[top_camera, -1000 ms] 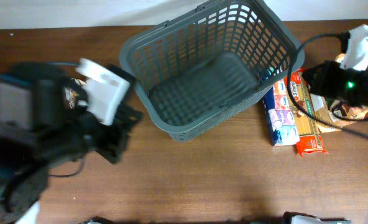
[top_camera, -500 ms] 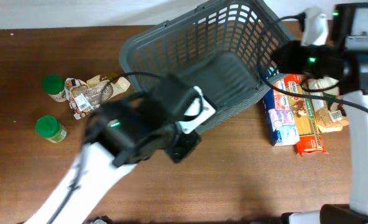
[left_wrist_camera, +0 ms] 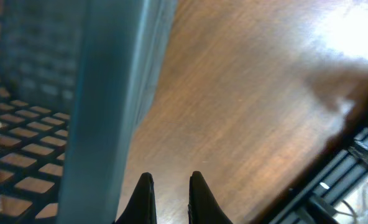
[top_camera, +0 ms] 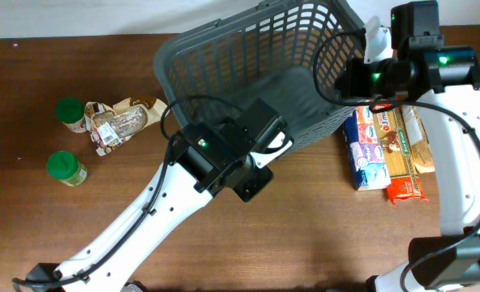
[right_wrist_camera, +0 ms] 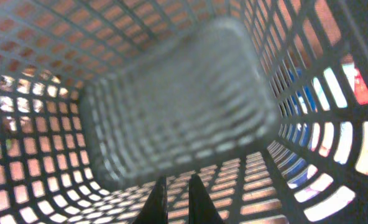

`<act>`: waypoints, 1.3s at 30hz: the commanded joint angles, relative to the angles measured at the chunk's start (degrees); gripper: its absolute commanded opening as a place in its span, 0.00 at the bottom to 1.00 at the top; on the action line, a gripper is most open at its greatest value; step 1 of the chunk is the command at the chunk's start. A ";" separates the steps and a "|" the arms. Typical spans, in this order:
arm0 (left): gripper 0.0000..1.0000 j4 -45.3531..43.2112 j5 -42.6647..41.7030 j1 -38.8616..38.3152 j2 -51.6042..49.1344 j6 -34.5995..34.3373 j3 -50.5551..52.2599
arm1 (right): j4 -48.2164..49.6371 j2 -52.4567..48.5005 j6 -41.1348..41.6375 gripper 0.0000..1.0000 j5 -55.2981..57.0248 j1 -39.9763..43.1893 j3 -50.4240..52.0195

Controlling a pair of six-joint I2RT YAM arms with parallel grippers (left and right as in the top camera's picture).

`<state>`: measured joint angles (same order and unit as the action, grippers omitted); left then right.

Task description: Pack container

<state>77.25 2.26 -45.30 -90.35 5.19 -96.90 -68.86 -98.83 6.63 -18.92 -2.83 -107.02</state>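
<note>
Container (top_camera: pixel 224 73), a dark grey slotted basket, sits at upper centre of the overhead frame on the brown wooden surface (top_camera: pixel 305 243), set askew to the frame edges. Left arm (top_camera: pixel 143 219) enters from the lower left corner and ends at the container's near wall, just below the frame's centre. Left jaws are together: in the left wrist view the two dark fingers (left_wrist_camera: pixel 143 200) stand at the bottom edge with only a sliver between them, gripping nothing. The container's wall (left_wrist_camera: pixel 103 93) fills the left of that view, blurred, with bare wood to its right. The fingers lie just beside the wall's outer face; contact cannot be told. Right arm (top_camera: pixel 455 122) comes up the right edge of the overhead frame and bends in over the container's right rim. Right jaws are also together and hold nothing. Their fingers (right_wrist_camera: pixel 159 202) show at bottom centre of the right wrist view, which looks into the container, with the solid bottom (right_wrist_camera: pixel 171 112) blurred and lattice walls all round. Two green-lidded jars (top_camera: pixel 68 109) (top_camera: pixel 64 166) stand at left of the overhead frame, well apart from the container. A crumpled snack packet (top_camera: pixel 118 122) lies between the upper jar and the container. Right of the container, below the right arm, lie a blue-and-white carton (top_camera: pixel 368 158) and an orange pasta packet (top_camera: pixel 398 166), side by side and touching.
</note>
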 commanded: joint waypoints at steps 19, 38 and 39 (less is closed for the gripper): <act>0.02 2.84 5.70 12.35 3.21 -1.57 -0.66 | -8.85 2.27 -6.88 0.04 1.40 -0.13 -2.56; 0.14 4.68 12.37 27.63 27.26 -8.63 -5.57 | -6.32 0.02 -2.93 0.04 6.12 17.64 -15.04; 0.14 4.74 12.41 28.22 27.34 -8.63 -5.57 | -6.27 -0.98 -2.95 0.04 6.12 17.64 -14.69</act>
<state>81.87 13.63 -19.07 -62.72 -2.68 -102.24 -75.00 -95.90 2.92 -14.17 14.35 -123.74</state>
